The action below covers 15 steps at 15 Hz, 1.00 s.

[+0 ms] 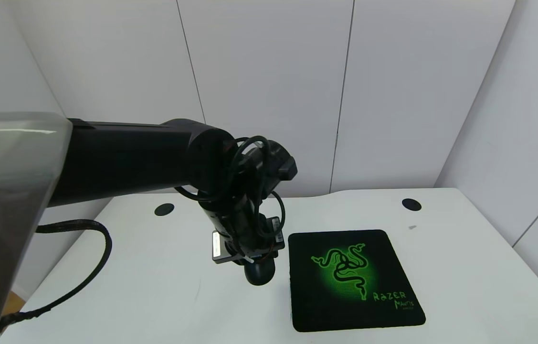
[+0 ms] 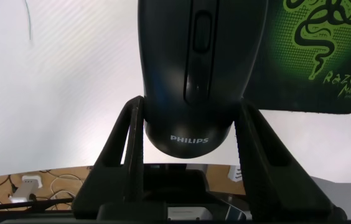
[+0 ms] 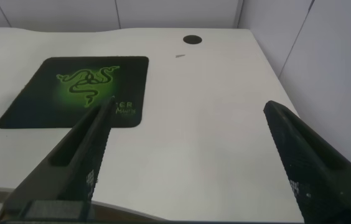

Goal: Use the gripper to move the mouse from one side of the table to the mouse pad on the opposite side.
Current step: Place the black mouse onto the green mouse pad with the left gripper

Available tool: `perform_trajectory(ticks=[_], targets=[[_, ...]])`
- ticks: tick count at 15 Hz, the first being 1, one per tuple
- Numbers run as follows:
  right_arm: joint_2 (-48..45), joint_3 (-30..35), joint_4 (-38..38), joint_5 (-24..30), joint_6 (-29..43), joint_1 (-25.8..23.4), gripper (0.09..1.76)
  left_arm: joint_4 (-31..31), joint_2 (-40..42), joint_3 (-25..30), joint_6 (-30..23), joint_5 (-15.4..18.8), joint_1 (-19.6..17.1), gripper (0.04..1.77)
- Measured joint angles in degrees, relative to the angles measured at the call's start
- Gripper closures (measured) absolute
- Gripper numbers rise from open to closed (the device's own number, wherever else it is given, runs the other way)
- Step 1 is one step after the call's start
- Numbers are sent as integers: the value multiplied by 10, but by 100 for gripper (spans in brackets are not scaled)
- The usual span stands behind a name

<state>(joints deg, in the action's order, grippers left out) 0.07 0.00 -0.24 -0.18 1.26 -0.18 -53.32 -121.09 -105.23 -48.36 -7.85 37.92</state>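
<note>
Left gripper (image 2: pixel 191 124) clamps mouse (image 2: pixel 194 68), carried above table (image 1: pixel 154 296), just short of pad (image 1: pixel 352 279). Pickup done; crossing onto pad, set-down, release left. Right gripper (image 3: pixel 188 168) parked, wide.

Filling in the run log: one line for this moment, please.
left end effector: shut on mouse | mouse pad: bare | right end effector: open, idle

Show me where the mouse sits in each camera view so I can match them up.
Head view: the mouse hangs under the left pincer, just left of the mouse pad.
Left wrist view: it fills the top centre, clamped between both fingers.
Right wrist view: not in it.
Shared landmark: the pad's green snake logo.
</note>
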Motion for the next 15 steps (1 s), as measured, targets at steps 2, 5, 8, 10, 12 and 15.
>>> perform_trajectory(ticks=[2, 5, 8, 10, 12, 15], targets=[[0, 0, 0, 0, 0, 0, 14, -13, -20, -31, -13, -5, 13, 90], [0, 0, 0, 0, 0, 0, 14, -13, -67, -78, -40, -20, 33, 90], [0, 0, 0, 0, 0, 0, 14, 19, -109, -89, -46, -43, 50, 90], [0, 0, 0, 0, 0, 0, 14, 43, -127, -91, -62, -52, 62, 90], [0, 0, 0, 0, 0, 0, 14, 59, -140, -92, -65, -71, 79, 90], [0, 0, 0, 0, 0, 0, 14, 66, -160, -94, -66, -80, 98, 90]])
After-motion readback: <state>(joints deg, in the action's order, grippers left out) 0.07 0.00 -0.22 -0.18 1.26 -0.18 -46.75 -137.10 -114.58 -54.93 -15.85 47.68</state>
